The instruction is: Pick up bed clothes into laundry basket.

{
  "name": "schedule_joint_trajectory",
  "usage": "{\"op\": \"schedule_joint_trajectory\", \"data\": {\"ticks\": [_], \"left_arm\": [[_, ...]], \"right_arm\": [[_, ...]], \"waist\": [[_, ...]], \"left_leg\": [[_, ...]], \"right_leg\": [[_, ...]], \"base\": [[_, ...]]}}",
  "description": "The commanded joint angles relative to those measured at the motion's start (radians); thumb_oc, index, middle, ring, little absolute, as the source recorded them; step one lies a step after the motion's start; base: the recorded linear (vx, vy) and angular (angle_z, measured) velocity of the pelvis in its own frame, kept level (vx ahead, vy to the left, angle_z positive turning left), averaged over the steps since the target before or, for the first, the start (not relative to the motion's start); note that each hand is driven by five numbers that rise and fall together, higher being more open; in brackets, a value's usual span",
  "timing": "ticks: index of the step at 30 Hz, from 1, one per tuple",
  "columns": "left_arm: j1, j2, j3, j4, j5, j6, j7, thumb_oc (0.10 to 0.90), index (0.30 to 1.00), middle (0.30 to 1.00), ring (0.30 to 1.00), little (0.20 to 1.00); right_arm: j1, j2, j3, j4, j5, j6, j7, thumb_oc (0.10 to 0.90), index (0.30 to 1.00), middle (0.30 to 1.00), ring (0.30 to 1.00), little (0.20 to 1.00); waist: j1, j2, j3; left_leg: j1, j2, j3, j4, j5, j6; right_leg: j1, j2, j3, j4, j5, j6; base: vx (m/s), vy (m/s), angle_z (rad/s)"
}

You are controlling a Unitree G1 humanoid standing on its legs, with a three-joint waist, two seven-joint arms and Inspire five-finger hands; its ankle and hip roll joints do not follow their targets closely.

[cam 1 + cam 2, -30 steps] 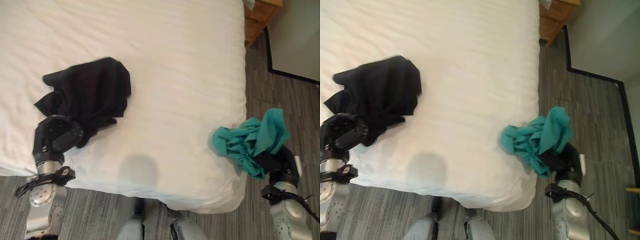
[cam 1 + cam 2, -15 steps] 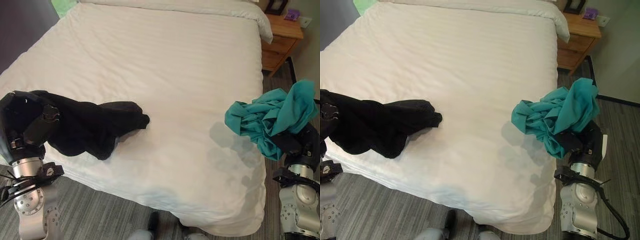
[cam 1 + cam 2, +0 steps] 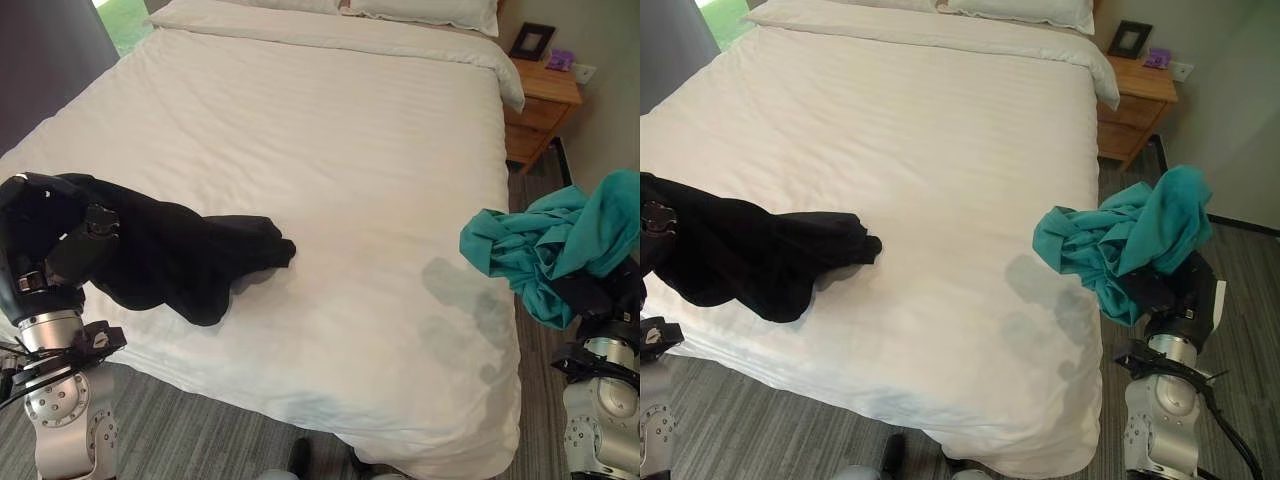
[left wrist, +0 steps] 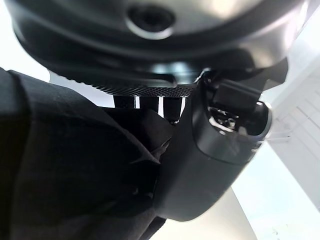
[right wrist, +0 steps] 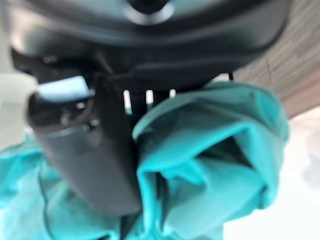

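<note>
Your left hand (image 3: 50,250) is clenched on the black cloth (image 3: 180,260) at the bed's (image 3: 330,150) near-left edge. Most of that cloth lies draped on the sheet, trailing toward the middle. If you lift or turn away too fast, the dragging end could snag on the bedding or slip out of the grasp, since only one bunched end seems caught.

Your right hand (image 3: 1185,290) is closed on the teal cloth (image 3: 1120,240), held up off the bed's right edge, over the floor. It hangs in loose folds, and a drooping fold could fall free or catch the mattress corner as you swing.

No laundry basket is visible, so you cannot judge where to carry either piece. In both wrist views the cloth covers the fingers, so how deep each hold goes is hard to make out. The nightstand (image 3: 545,100) at far right sits well apart from the hands.
</note>
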Motion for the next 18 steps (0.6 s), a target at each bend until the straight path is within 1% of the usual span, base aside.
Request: {"op": "schedule_joint_trajectory", "data": {"ticks": [1, 3, 4, 5, 7, 8, 9, 10, 11, 12, 13, 14, 15, 16, 17, 18], "left_arm": [[-0.042, 0.119, -0.015, -0.116, -0.018, -0.155, 0.003, 0.400, 0.300, 0.300, 0.300, 0.300], [-0.032, 0.090, -0.081, -0.130, -0.066, -0.128, -0.048, 0.400, 0.300, 0.300, 0.300, 0.300], [-0.024, 0.084, -0.106, -0.125, -0.087, -0.117, -0.067, 0.400, 0.300, 0.300, 0.300, 0.300], [-0.021, 0.086, -0.119, -0.123, -0.092, -0.110, -0.077, 0.400, 0.300, 0.300, 0.300, 0.300], [-0.055, 0.096, -0.167, -0.091, -0.102, -0.105, -0.074, 0.400, 0.300, 0.300, 0.300, 0.300], [-0.057, 0.096, -0.168, -0.090, -0.102, -0.106, -0.074, 0.400, 0.300, 0.300, 0.300, 0.300], [-0.075, 0.101, -0.200, -0.066, -0.113, -0.106, -0.071, 0.400, 0.300, 0.300, 0.300, 0.300], [-0.085, 0.128, -0.207, -0.031, -0.117, -0.104, -0.069, 0.400, 0.300, 0.300, 0.300, 0.300], [-0.099, 0.151, -0.204, -0.010, -0.122, -0.105, -0.066, 0.400, 0.300, 0.300, 0.300, 0.300], [-0.114, 0.157, -0.202, 0.003, -0.131, -0.107, -0.064, 0.400, 0.300, 0.300, 0.300, 0.300], [-0.111, 0.144, -0.179, 0.013, -0.157, -0.114, -0.054, 0.400, 0.300, 0.300, 0.300, 0.300], [-0.102, 0.134, -0.166, 0.020, -0.178, -0.121, -0.037, 0.400, 0.300, 0.300, 0.300, 0.300], [-0.092, 0.130, -0.152, 0.030, -0.184, -0.124, -0.025, 0.400, 0.300, 0.300, 0.300, 0.300], [-0.091, 0.130, -0.151, 0.030, -0.184, -0.125, -0.025, 0.400, 0.300, 0.300, 0.300, 0.300], [-0.082, 0.127, -0.140, 0.031, -0.175, -0.123, -0.012, 0.400, 0.300, 0.300, 0.300, 0.300], [-0.069, 0.128, -0.126, 0.042, -0.170, -0.118, -0.004, 0.400, 0.300, 0.300, 0.300, 0.300]], "right_arm": [[-0.062, -0.045, -0.001, -0.096, 0.029, -0.155, -0.001, 0.400, 0.300, 0.300, 0.300, 0.300], [-0.014, -0.035, -0.001, -0.108, 0.038, -0.151, 0.019, 0.400, 0.300, 0.300, 0.300, 0.300], [0.016, -0.029, -0.005, -0.126, 0.040, -0.151, 0.027, 0.400, 0.300, 0.300, 0.300, 0.300], [0.038, -0.025, -0.020, -0.154, 0.032, -0.145, 0.032, 0.400, 0.300, 0.300, 0.300, 0.300], [0.062, -0.021, -0.052, -0.187, 0.030, -0.150, 0.031, 0.400, 0.300, 0.300, 0.300, 0.300], [0.062, -0.020, -0.053, -0.188, 0.030, -0.149, 0.031, 0.400, 0.300, 0.300, 0.300, 0.300], [0.070, -0.019, -0.056, -0.195, 0.040, -0.158, 0.034, 0.400, 0.300, 0.300, 0.300, 0.300], [0.083, -0.022, -0.060, -0.191, 0.056, -0.159, 0.029, 0.400, 0.300, 0.300, 0.300, 0.300], [0.083, -0.027, -0.062, -0.180, 0.062, -0.163, 0.014, 0.400, 0.300, 0.300, 0.300, 0.300], [0.087, -0.025, -0.074, -0.176, 0.060, -0.160, 0.001, 0.400, 0.300, 0.300, 0.300, 0.300], [0.081, -0.024, -0.105, -0.172, 0.059, -0.165, -0.017, 0.400, 0.300, 0.300, 0.300, 0.300], [0.052, -0.026, -0.106, -0.155, 0.054, -0.178, -0.048, 0.400, 0.300, 0.300, 0.300, 0.300], [0.032, -0.030, -0.095, -0.143, 0.052, -0.175, -0.059, 0.400, 0.300, 0.300, 0.300, 0.300], [0.030, -0.031, -0.093, -0.142, 0.051, -0.175, -0.060, 0.400, 0.300, 0.300, 0.300, 0.300], [0.011, -0.028, -0.080, -0.142, 0.043, -0.166, -0.067, 0.400, 0.300, 0.300, 0.300, 0.300], [-0.004, -0.024, -0.058, -0.142, 0.035, -0.163, -0.065, 0.400, 0.300, 0.300, 0.300, 0.300]], "waist": [[-0.011, -0.021, -0.211], [-0.061, -0.027, -0.187], [-0.087, -0.032, -0.165], [-0.106, -0.037, -0.151], [-0.156, -0.055, -0.124], [-0.152, -0.056, -0.126], [-0.176, -0.072, -0.109], [-0.176, -0.072, -0.090], [-0.159, -0.064, -0.084], [-0.166, -0.062, -0.078], [-0.169, -0.050, -0.088], [-0.146, -0.040, -0.098], [-0.131, -0.035, -0.106], [-0.129, -0.036, -0.105], [-0.112, -0.033, -0.112], [-0.093, -0.034, -0.122]], "left_leg": [[-0.061, -0.053, -0.065, 0.000, -0.036, 0.000], [-0.063, -0.048, -0.029, 0.004, -0.039, 0.000], [-0.070, -0.044, -0.001, 0.014, -0.042, 0.001], [-0.077, -0.039, 0.028, 0.020, -0.054, 0.005], [-0.112, -0.025, 0.101, 0.066, -0.082, 0.009], [-0.116, -0.024, 0.105, 0.068, -0.083, 0.009], [-0.137, -0.010, 0.138, 0.114, -0.106, 0.010], [-0.142, 0.037, 0.197, 0.160, -0.129, 0.008], [-0.146, 0.070, 0.238, 0.169, -0.123, 0.002], [-0.145, 0.089, 0.272, 0.174, -0.111, -0.004], [-0.145, 0.129, 0.341, 0.180, -0.103, -0.014], [-0.154, 0.168, 0.398, 0.196, -0.091, -0.023], [-0.168, 0.195, 0.433, 0.219, -0.085, -0.036], [-0.168, 0.195, 0.436, 0.224, -0.090, -0.036], [-0.174, 0.226, 0.479, 0.231, -0.077, -0.047], [-0.175, 0.255, 0.521, 0.222, -0.055, -0.062]], "right_leg": [[0.012, -0.084, -0.035, 0.054, -0.126, 0.074], [-0.013, -0.074, -0.009, 0.060, -0.107, 0.075], [-0.036, -0.063, 0.019, 0.056, -0.081, 0.084], [-0.054, -0.050, 0.050, 0.047, -0.072, 0.092], [-0.104, -0.022, 0.124, 0.051, -0.041, 0.111], [-0.109, -0.020, 0.129, 0.052, -0.040, 0.111], [-0.132, -0.014, 0.141, 0.063, -0.033, 0.117], [-0.141, -0.042, 0.040, 0.125, -0.073, 0.099], [-0.132, -0.088, -0.071, 0.191, -0.110, 0.084], [-0.111, -0.125, -0.135, 0.236, -0.132, 0.079], [-0.055, -0.208, -0.232, 0.282, -0.157, 0.073], [-0.027, -0.288, -0.316, 0.314, -0.138, 0.071], [-0.003, -0.347, -0.361, 0.315, -0.118, 0.074], [-0.001, -0.348, -0.358, 0.311, -0.117, 0.076], [0.018, -0.404, -0.424, 0.308, -0.085, 0.087], [0.038, -0.442, -0.480, 0.290, -0.057, 0.101]], "base": [[-0.03, 0.056, -0.01], [-0.10, 0.054, -0.05], [-0.16, 0.015, -0.13], [-0.19, -0.004, -0.30], [-0.13, -0.006, -0.55], [-0.14, -0.042, -0.89], [-0.19, -0.157, -1.22], [-0.30, -0.213, -1.43], [-0.35, -0.230, -1.70], [-0.46, -0.208, -1.63], [-0.46, -0.255, -1.88], [-0.43, -0.299, -1.88], [-0.22, -0.195, -1.80], [-0.20, -0.194, -1.88], [-0.19, -0.221, -1.72], [-0.31, -0.507, -1.87]]}}
